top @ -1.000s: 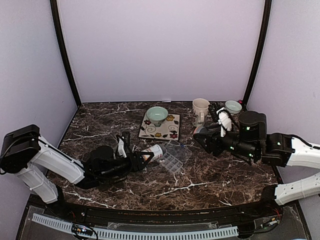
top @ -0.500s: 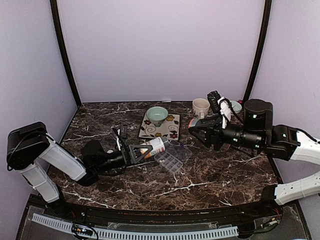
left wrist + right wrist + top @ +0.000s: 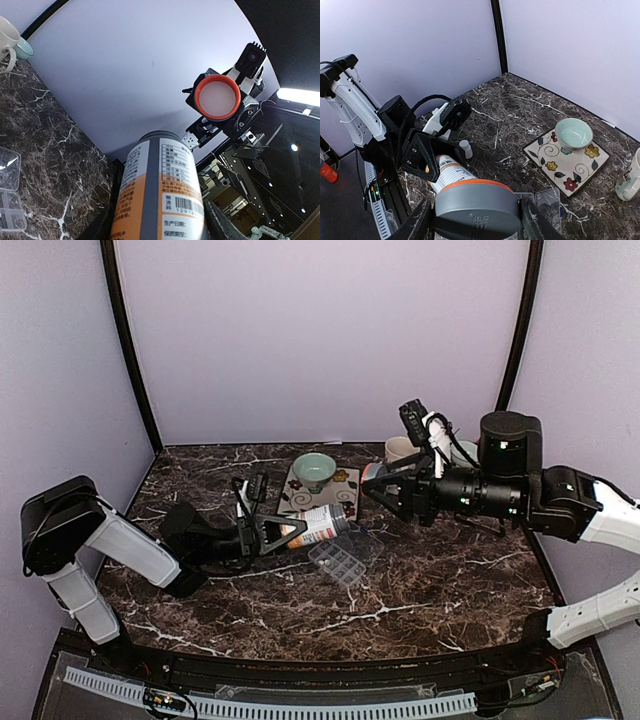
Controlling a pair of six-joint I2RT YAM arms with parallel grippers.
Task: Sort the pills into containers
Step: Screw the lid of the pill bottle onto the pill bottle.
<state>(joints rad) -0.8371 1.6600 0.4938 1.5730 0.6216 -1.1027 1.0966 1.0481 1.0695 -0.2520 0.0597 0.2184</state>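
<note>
My left gripper (image 3: 285,532) is shut on the orange and white bottle (image 3: 315,525) and holds it tilted with its open end toward the right arm; the bottle fills the left wrist view (image 3: 160,190). My right gripper (image 3: 378,485) is shut on the bottle's grey, orange-rimmed cap (image 3: 475,202), held in the air apart from the bottle; the cap's white inside shows in the left wrist view (image 3: 217,97). The clear pill box (image 3: 340,560) lies open on the table below the bottle, and also shows in the right wrist view (image 3: 545,200). No pills can be made out.
A tiny white bottle (image 3: 465,149) stands by the left gripper. A flowered plate (image 3: 320,495) with a green bowl (image 3: 315,468) sits behind the pill box. A mug (image 3: 400,450) and another bowl stand at the back right.
My right gripper has risen and moved left with the cap. My left gripper has lifted the bottle higher.
</note>
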